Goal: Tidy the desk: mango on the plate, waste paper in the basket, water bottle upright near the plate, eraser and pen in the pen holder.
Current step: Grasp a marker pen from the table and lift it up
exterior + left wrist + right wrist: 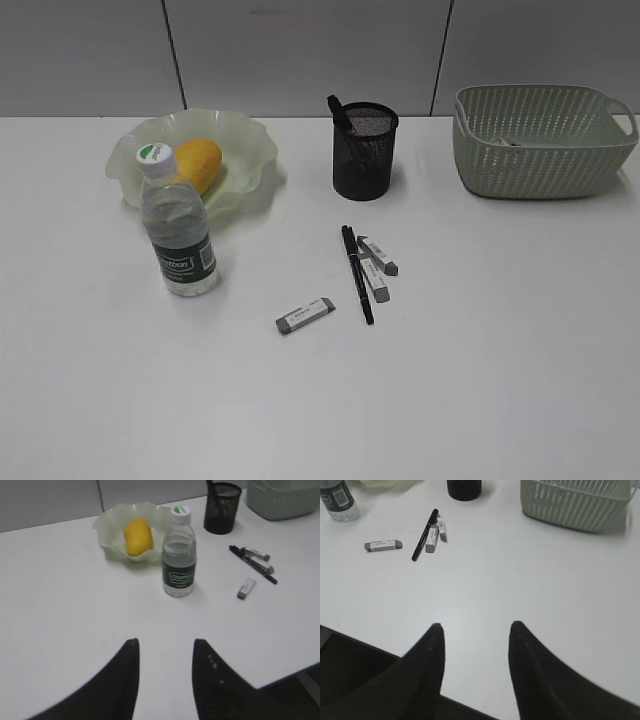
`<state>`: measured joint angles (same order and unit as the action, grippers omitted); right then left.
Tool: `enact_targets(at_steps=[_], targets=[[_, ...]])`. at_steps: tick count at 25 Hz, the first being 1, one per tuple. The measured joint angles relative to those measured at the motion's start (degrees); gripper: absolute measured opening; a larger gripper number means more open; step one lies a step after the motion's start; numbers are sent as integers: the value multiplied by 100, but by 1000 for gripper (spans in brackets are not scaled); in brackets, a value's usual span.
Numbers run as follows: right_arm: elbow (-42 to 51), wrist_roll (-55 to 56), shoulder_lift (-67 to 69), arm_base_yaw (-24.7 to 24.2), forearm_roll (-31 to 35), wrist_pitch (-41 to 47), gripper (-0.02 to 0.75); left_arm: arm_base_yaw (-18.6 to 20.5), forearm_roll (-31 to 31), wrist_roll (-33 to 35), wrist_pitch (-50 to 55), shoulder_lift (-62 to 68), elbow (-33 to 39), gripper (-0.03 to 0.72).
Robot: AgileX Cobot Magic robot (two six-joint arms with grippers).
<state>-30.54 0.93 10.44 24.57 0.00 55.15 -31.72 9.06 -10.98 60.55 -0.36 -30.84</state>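
The mango (pixel 197 163) lies in the ruffled green plate (pixel 240 135) at the back left. The water bottle (pixel 178 225) stands upright just in front of the plate. The black mesh pen holder (pixel 364 150) holds one dark pen. A black pen (pixel 357 273) lies on the desk (pixel 480 350) beside two erasers (pixel 375 268); a third eraser (pixel 305 315) lies apart. A bit of white paper (pixel 508 141) shows inside the basket (pixel 540 140). My left gripper (pixel 165 642) and right gripper (pixel 475 627) are open, empty, near the front edge.
The desk's front edge shows in both wrist views, with a dark drop below it (pixel 350 655). A grey panelled wall (pixel 300 50) stands behind the desk. Neither arm shows in the exterior view.
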Motion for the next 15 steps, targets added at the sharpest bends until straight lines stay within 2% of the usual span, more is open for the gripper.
enact_targets(at_steps=[4,6,10,15], targets=[[-64,-16,1930,0,60,-1026,348,764,0,0,0,1,0,265],[-266,-33,3178,0,79,-1510,348,1023,0,0,0,1,0,260],[-1147,-45,5594,30,253,-2010,348,1125,0,0,-5,1,0,257],[-3132,-93,8099,306,466,-2130,348,1125,0,0,-5,1,0,256]])
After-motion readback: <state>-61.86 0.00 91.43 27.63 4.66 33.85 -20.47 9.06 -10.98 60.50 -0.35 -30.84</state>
